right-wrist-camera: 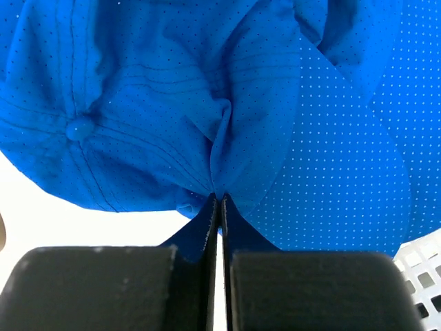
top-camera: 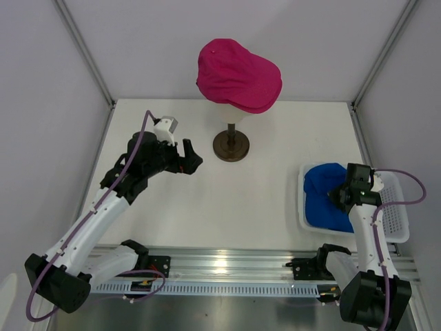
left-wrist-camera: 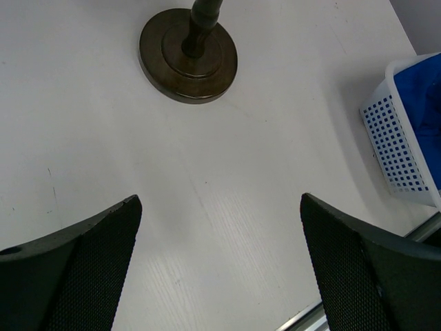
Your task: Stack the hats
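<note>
A magenta-pink hat (top-camera: pixel 238 74) sits on top of the stand at the back, hiding most of the head under it. A royal blue hat (top-camera: pixel 324 196) lies in the white mesh basket (top-camera: pixel 394 215) at the right; it fills the right wrist view (right-wrist-camera: pixel 138 117). My right gripper (top-camera: pixel 342 194) is over the basket and shut on a fold of the blue hat's fabric (right-wrist-camera: pixel 219 196). More blue fabric (right-wrist-camera: pixel 344 172) lies under it. My left gripper (top-camera: pixel 188 160) is open and empty, hovering over the table left of the stand; both fingertips (left-wrist-camera: pixel 103 234) show in the left wrist view.
The dark round stand base (top-camera: pixel 231 146) stands on the white table at centre back, also in the left wrist view (left-wrist-camera: pixel 188 55). The basket's corner (left-wrist-camera: pixel 396 148) shows at the right of that view. A metal rail (top-camera: pixel 227 272) runs along the near edge.
</note>
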Controlling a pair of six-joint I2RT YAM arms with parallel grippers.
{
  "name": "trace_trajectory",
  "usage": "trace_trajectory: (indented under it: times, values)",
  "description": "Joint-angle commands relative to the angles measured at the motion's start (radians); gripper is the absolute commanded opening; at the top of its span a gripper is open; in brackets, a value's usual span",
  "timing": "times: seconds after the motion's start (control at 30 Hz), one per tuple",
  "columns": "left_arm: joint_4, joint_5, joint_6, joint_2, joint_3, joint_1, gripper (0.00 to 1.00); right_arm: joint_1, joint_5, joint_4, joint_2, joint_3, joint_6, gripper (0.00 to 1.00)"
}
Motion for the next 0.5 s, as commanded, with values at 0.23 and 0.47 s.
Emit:
trace_trajectory:
  times: [0.23, 0.47]
  values:
    - [-0.015, 0.022, 0.015, 0.009, 0.043, -0.011, 0.96, 0.003, -0.121, -0.012, -0.107, 0.255, -0.189, 0.0]
    - [0.119, 0.149, -0.107, -0.016, 0.124, -0.027, 0.92, 0.005, -0.324, 0.005, -0.149, 0.445, -0.37, 0.0]
